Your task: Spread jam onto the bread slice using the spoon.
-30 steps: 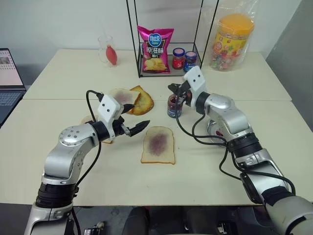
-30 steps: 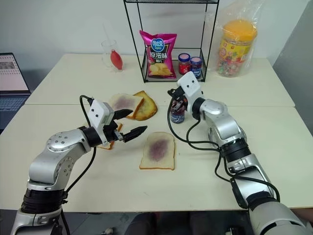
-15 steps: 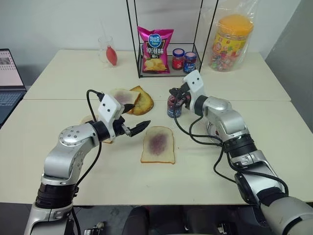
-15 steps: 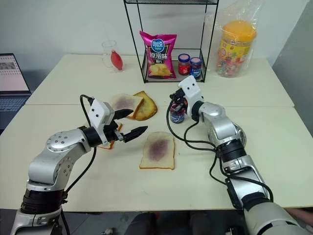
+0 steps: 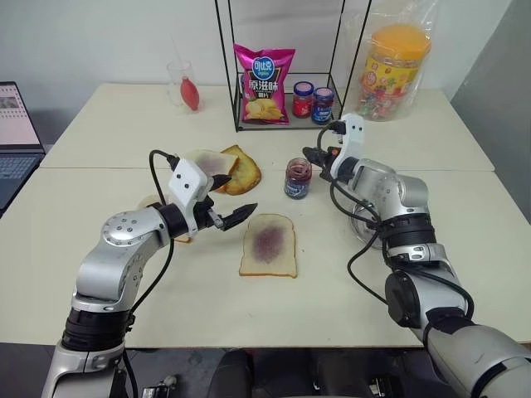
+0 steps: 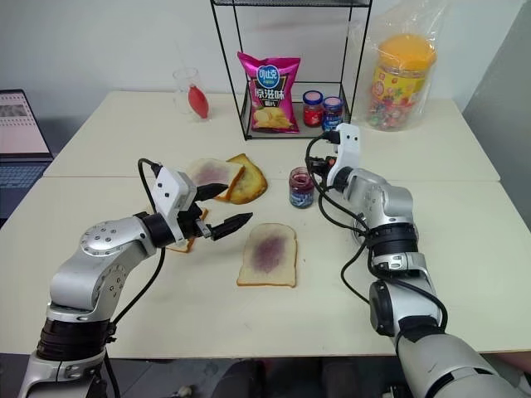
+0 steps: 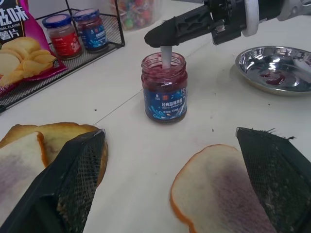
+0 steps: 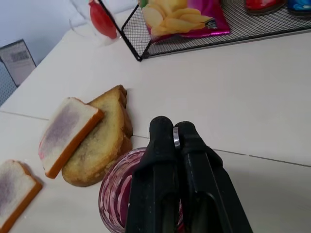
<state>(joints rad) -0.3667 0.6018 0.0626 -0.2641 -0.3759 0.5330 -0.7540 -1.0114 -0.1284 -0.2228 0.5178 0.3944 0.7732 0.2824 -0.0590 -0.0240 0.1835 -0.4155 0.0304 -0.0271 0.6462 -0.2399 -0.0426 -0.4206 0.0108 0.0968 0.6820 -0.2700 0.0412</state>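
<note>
Head views: the bread slice (image 5: 268,245) is laid flat on the desk (image 5: 124,124), just beside the wide-open left end effector (image 5: 231,199).

Left wrist view: the spoon (image 7: 165,57) is dipped into the jam (image 7: 164,93).

Right wrist view: the right end effector (image 8: 173,131) is clamped on that spoon, above the jar.
</note>
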